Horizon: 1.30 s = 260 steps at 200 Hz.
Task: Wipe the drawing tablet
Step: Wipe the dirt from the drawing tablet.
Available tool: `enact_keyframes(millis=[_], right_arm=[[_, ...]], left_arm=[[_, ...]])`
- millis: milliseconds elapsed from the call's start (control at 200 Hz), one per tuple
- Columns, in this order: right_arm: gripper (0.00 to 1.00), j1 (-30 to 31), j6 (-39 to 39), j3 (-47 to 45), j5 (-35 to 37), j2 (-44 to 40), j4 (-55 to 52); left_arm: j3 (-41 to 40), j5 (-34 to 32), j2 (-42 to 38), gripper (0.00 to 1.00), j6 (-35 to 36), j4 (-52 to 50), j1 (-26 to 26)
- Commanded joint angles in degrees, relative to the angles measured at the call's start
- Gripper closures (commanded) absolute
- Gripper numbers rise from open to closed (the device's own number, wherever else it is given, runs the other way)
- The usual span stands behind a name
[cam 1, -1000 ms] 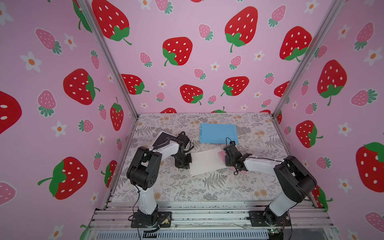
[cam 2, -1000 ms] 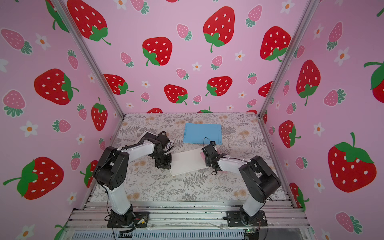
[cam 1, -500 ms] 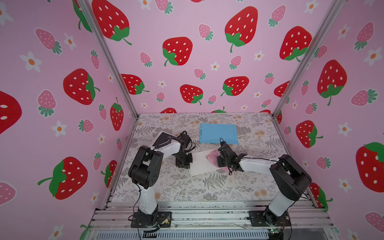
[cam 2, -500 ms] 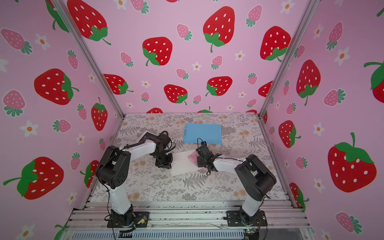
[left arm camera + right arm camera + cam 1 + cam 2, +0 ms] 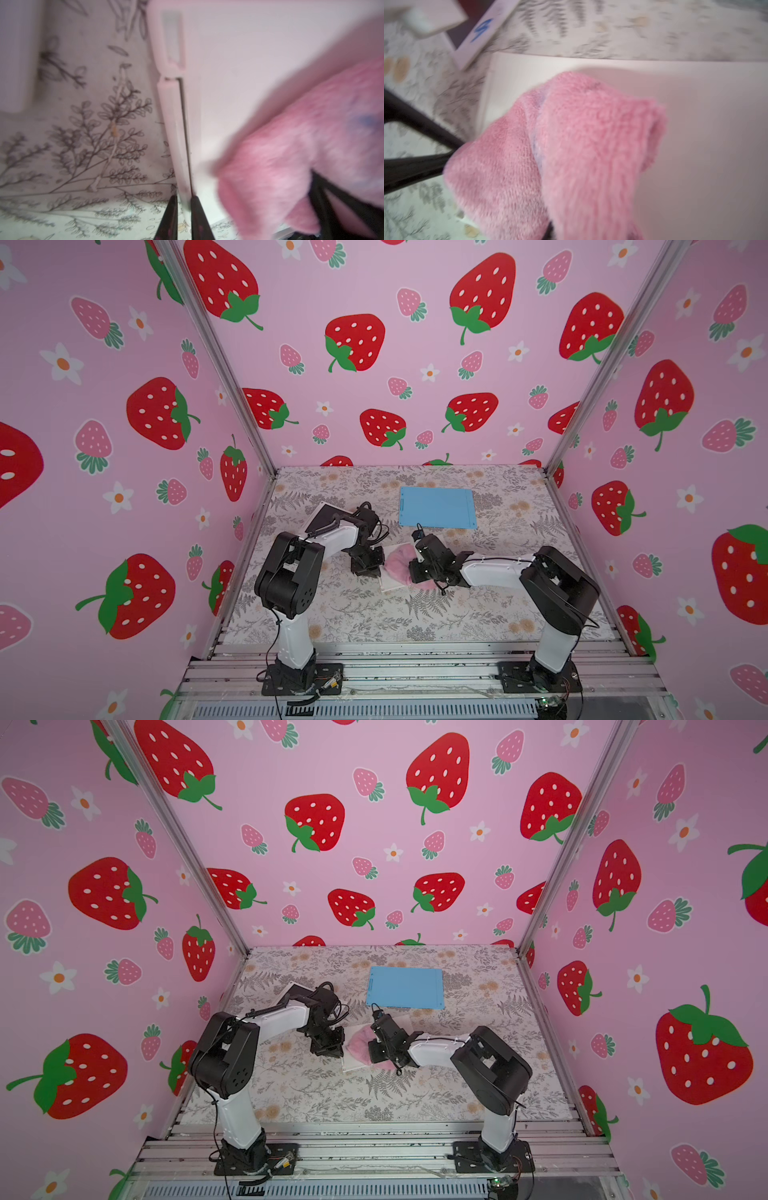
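Observation:
The white drawing tablet (image 5: 390, 581) (image 5: 352, 1063) lies flat mid-table. My left gripper (image 5: 372, 568) (image 5: 332, 1048) is at its left edge; in the left wrist view the gripper (image 5: 184, 199) is part open around the tablet's (image 5: 228, 72) rim strip. My right gripper (image 5: 415, 568) (image 5: 376, 1048) is shut on a fluffy pink cloth (image 5: 397, 566) (image 5: 359, 1046) pressed onto the tablet near that left edge. In the right wrist view the cloth (image 5: 581, 145) covers the jaws and rests on the white surface (image 5: 706, 124). A faint blue stain shows on the cloth (image 5: 311, 135).
A blue board (image 5: 436, 507) (image 5: 405, 987) lies flat at the back centre. A second tablet with a dark screen and white frame (image 5: 328, 516) (image 5: 481, 31) lies behind the left arm. Patterned walls close in three sides.
My right gripper has slid the pink cloth leftward across the tablet, from its right part to near the left gripper. The left gripper has stayed in place.

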Motion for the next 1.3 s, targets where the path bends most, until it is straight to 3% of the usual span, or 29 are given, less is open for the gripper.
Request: enact_keyframes(millis=[0,180,440,655,730,850,1056,1151,1296], right_arm=[[1.00,1.88,-1.51,1.18,-0.18,-0.66,-1.06],[1.00,9.41,-2.22,9.05,-3.59,4.72,-1.55],[1.00,4.85,-2.92,2.12,-0.92,1.04,-0.73],[1.00,13.94,-10.18,10.26,-0.03,6.11,-1.27],[1.00,11.76,-8.01,10.79,2.55,7.00,-2.80],[1.00,2.51,-2.07,8.60,6.99,6.13,-9.98],[1.00,-10.21,1.00,5.16,18.15,1.82,-24.79],[1.00,-8.34,-0.39,4.25,19.00,-1.70,-23.07],[1.00,1.13,-2.22,6.44,20.87,-4.24,-17.63]], left_arm=[[-4.52,-4.72,6.25,0.86,0.44,3.57,-0.10],[-4.99,-4.59,6.39,0.86,0.69,3.55,0.35],[-5.70,-4.15,5.86,0.86,1.35,3.48,0.66],[-6.22,-4.25,5.86,0.86,1.73,3.44,1.19],[-6.23,-4.36,5.79,0.86,1.81,3.20,1.34],[-6.53,-4.44,5.67,0.86,1.80,3.23,1.47],[-6.51,-4.42,5.68,0.87,1.81,3.32,1.57],[-6.32,-4.26,5.59,0.86,1.67,3.36,1.65],[-5.76,-4.23,5.81,0.86,1.55,3.02,1.65]])
